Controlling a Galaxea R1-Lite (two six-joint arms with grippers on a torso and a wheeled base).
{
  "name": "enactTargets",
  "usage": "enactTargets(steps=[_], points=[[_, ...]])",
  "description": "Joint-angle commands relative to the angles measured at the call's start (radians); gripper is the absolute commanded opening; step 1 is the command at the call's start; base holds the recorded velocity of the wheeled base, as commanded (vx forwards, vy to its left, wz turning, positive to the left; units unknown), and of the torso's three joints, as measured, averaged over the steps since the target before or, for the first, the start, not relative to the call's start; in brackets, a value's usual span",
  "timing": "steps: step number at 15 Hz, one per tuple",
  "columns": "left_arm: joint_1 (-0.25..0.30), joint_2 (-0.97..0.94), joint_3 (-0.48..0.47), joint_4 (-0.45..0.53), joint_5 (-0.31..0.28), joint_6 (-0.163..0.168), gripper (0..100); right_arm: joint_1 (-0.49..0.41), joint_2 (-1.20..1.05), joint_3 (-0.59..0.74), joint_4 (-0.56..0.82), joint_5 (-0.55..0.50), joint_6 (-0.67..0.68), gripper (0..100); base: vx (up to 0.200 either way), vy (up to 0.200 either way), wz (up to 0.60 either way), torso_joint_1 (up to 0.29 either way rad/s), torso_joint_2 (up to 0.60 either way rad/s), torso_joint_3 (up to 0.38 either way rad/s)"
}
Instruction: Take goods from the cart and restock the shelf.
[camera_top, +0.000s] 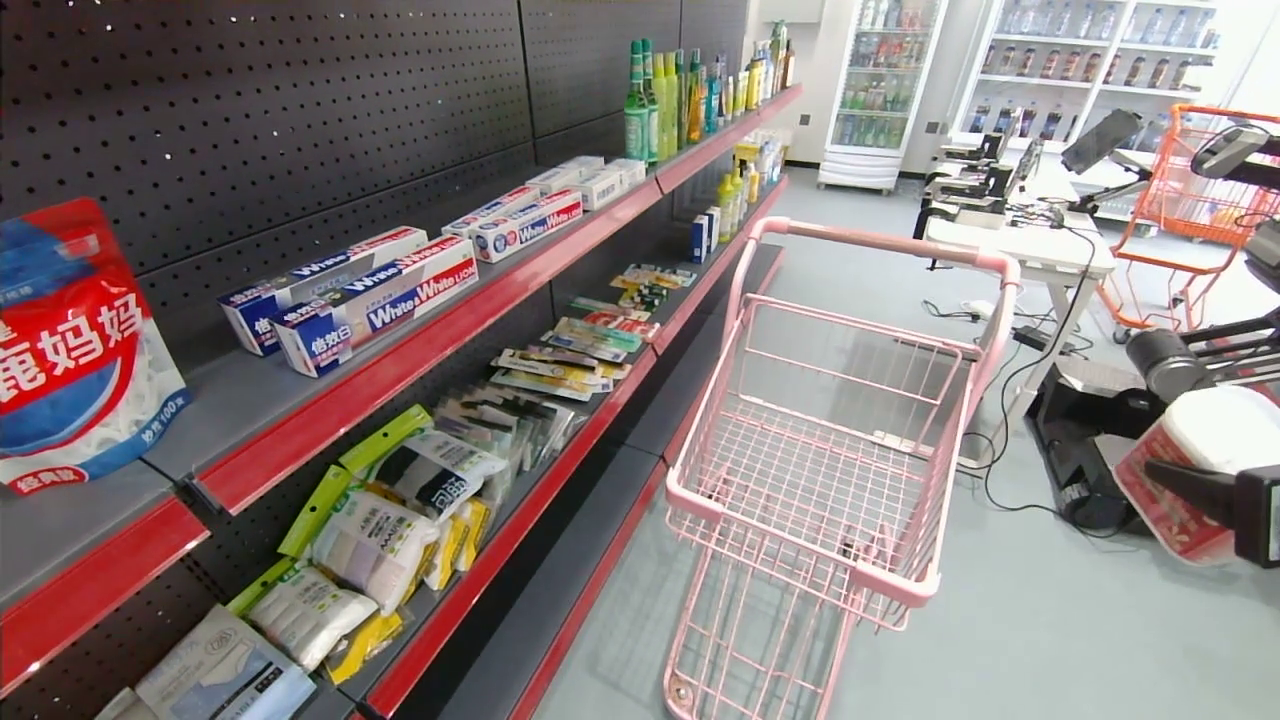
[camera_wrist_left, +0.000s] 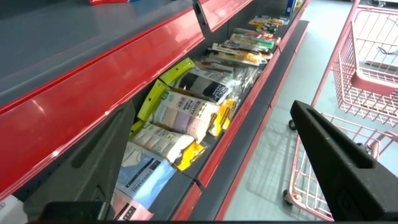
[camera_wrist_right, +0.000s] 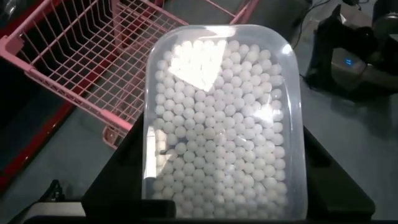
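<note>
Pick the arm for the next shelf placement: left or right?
Right, most likely. Its jaws are shut on the tub of white beads, beside the pink cart; it only has to carry it to the shelf. The left jaws stand open and empty.

Cart (camera_top: 870, 240) pink wire; shelf (camera_top: 440, 345) grey, red-edged; tub (camera_wrist_right: 227, 124) clear, white-beaded.

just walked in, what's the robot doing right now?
It is mid-restock. The right gripper is shut on a clear tub of small white balls and holds it to the right of the pink cart, well away from the shelf. The left gripper is open with nothing in it, beside the lower tier of packaged goods. The tub is not yet on the shelf.
</note>
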Motion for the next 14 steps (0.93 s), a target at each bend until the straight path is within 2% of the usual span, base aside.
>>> enactTargets(steps=[1,9,14], points=[[0.000,0.001,-0.002,-0.002,0.000,0.000,100,-0.007,-0.049,0.016,-0.001,-0.001,-0.006,0,0.000,0.000,0.00,0.066,-0.11,-0.076],[0.000,0.001,-0.002,0.000,0.000,0.000,100,-0.010,-0.058,0.014,-0.001,-0.009,-0.053,0,0.000,0.000,0.00,0.226,-0.50,-0.272],[0.000,0.001,-0.002,0.000,0.000,0.000,100,-0.010,-0.057,0.014,-0.003,-0.007,-0.070,0,0.000,0.000,0.00,0.178,-0.38,-0.210]])
